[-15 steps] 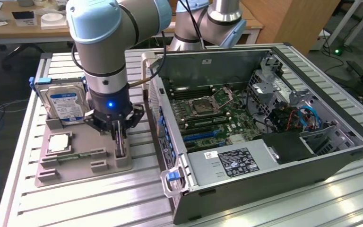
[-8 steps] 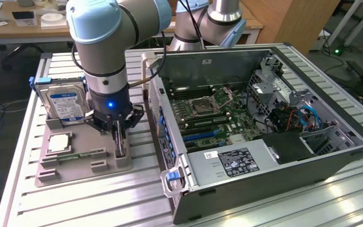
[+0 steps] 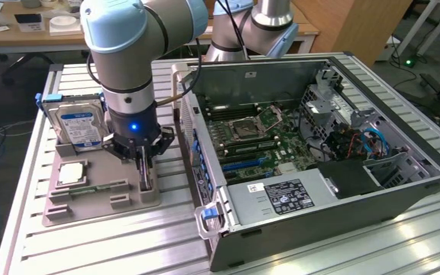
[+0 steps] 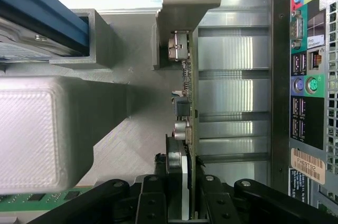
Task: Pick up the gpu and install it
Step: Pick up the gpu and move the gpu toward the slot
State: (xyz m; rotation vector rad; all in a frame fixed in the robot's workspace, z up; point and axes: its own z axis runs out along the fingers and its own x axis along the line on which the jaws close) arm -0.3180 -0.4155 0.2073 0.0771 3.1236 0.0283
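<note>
The gpu stands on edge in the grey holder, its long axis running along the holder's edge nearest the computer case. Its bracket end points toward the hard drive. The gripper clamps narrowly on both faces of the gpu.

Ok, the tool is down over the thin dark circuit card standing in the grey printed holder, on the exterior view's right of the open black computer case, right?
No: the grey printed holder sits on the exterior view's left of the open black computer case; the exterior view shows it. The tool is indeed down over the thin dark circuit card standing in it.
</note>
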